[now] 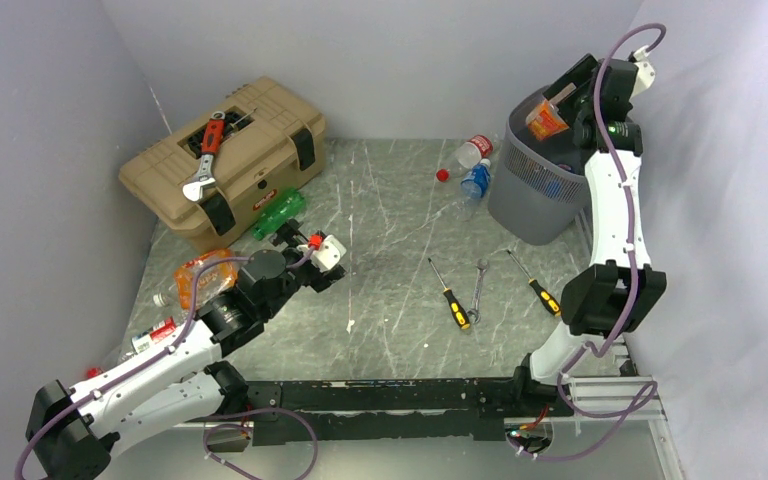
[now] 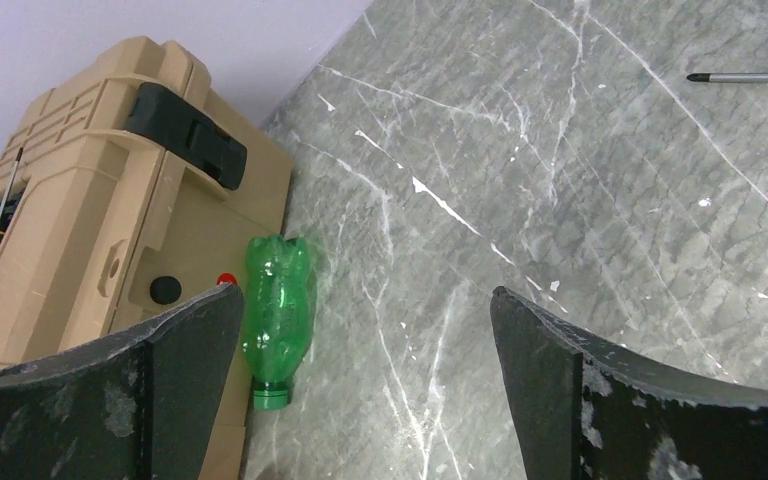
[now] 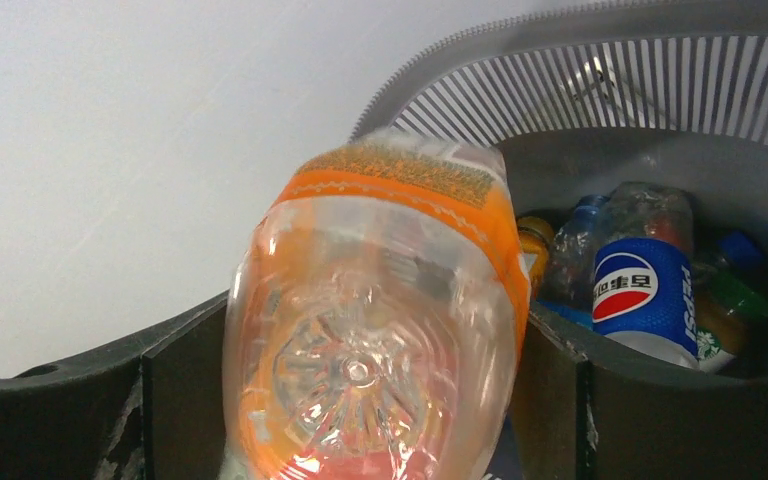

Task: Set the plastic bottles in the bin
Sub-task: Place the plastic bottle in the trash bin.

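The right gripper [image 1: 554,113] is opening around a clear orange-labelled bottle [image 3: 370,330], held over the mouth of the grey mesh bin [image 1: 530,205], which stands at about 2 o'clock on the table in the top view. In the right wrist view the bottle's base faces the camera, so its long axis appears to point down into the bin, where a Pepsi bottle [image 3: 645,295] and others already lie. Letting go there would probably drop it inside. The left gripper [image 1: 326,250] is released, its jaws spread wide and empty. A green bottle [image 1: 280,212] lies against the tan toolbox [image 1: 245,135], at roughly 10 o'clock from that gripper. Its long axis runs from 1 o'clock to 7 o'clock. The left arm is much the nearer to it.
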Controlling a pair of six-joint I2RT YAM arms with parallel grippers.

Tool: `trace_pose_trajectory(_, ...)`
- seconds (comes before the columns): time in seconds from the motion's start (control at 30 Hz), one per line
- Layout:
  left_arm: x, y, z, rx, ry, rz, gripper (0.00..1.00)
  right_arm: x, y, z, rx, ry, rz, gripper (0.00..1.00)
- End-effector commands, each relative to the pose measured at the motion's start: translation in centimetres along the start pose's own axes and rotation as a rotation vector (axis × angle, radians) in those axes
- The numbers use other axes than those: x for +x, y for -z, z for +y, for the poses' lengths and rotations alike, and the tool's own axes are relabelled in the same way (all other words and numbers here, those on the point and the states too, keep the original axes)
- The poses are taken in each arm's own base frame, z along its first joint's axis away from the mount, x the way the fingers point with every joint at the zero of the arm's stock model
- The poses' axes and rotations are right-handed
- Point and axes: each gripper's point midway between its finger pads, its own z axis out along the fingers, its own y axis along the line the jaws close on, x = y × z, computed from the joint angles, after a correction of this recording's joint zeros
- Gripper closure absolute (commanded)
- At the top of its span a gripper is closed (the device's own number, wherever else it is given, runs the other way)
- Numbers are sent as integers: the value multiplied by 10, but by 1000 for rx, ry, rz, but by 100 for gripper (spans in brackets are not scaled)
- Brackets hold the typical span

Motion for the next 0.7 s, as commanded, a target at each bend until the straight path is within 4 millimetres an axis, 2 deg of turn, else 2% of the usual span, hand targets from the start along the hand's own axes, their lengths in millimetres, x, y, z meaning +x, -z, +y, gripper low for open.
trace_pose_trajectory(0.0, -19, 1, 6, -9, 29, -63, 1, -6, 7, 3, 30, -22, 43, 9)
trace_pose_trajectory(0.17, -19, 1, 5, -3, 33, -66, 0, -2, 6, -5, 60, -3, 46, 1)
trace_pose_trajectory(0.23, -20, 1, 5, -2, 36, -67, 0, -4, 8, -6, 62, 1, 36, 0)
trace_pose_trajectory(0.4, -20, 0, 3, 7, 37, -66, 1, -23, 31, 9, -7, 11, -33, 2)
trace_pose_trajectory(0.53, -20, 0, 3, 7, 38, -69, 1, -22, 40, 16, -41, 43, -43, 15)
trace_pose_trajectory(0.6, -21, 1, 3, 8, 38, -71, 1, -14, 37, 13, -48, 53, -31, 26)
trace_pose_trajectory(0.67, -21, 1, 3, 8, 40, -73, 1, -4, 29, 11, -58, 62, -4, 41)
